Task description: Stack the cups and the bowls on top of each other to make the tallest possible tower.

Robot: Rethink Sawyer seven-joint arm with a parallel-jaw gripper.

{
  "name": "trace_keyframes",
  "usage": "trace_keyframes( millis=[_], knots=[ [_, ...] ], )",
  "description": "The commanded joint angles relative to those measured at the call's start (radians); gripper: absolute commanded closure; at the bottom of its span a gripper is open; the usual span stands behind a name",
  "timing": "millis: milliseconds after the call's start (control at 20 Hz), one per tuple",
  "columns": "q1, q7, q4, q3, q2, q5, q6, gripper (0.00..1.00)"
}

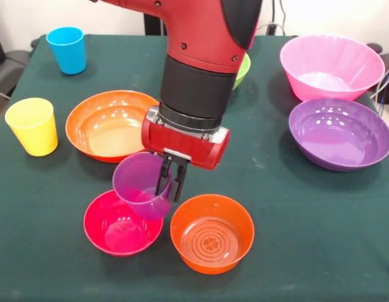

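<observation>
While the small orange bowl (212, 233) sits nearest, beside the red bowl (122, 223), the gripper (169, 180) pinches the purple cup (143, 185) by its rim, tilted over the red bowl; lowering it squarely comes next.

The gripper (170, 179) pinched the purple cup's (141, 185) rim, holding it tilted over the small red bowl (121, 225), the small orange bowl (211, 233) at its three o'clock.
</observation>
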State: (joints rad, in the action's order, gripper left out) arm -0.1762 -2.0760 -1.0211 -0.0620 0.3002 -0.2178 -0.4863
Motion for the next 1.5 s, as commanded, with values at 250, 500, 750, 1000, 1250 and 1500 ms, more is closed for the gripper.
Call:
trace_keyframes(
  millis=[250,500,750,1000,1250,1500],
  knots=[
    [-0.007,0.242,-0.002,0.159,-0.022,-0.113,-0.044,1.00],
    [-0.034,0.267,-0.004,0.190,-0.020,-0.132,-0.049,1.00],
    [-0.060,0.291,-0.011,0.218,-0.009,-0.147,-0.065,1.00],
    [-0.068,0.284,-0.014,0.234,-0.003,-0.166,-0.075,1.00],
    [-0.076,0.289,-0.015,0.245,0.005,-0.176,-0.090,1.00],
    [-0.080,0.289,-0.012,0.252,0.005,-0.183,-0.096,1.00]
  ],
)
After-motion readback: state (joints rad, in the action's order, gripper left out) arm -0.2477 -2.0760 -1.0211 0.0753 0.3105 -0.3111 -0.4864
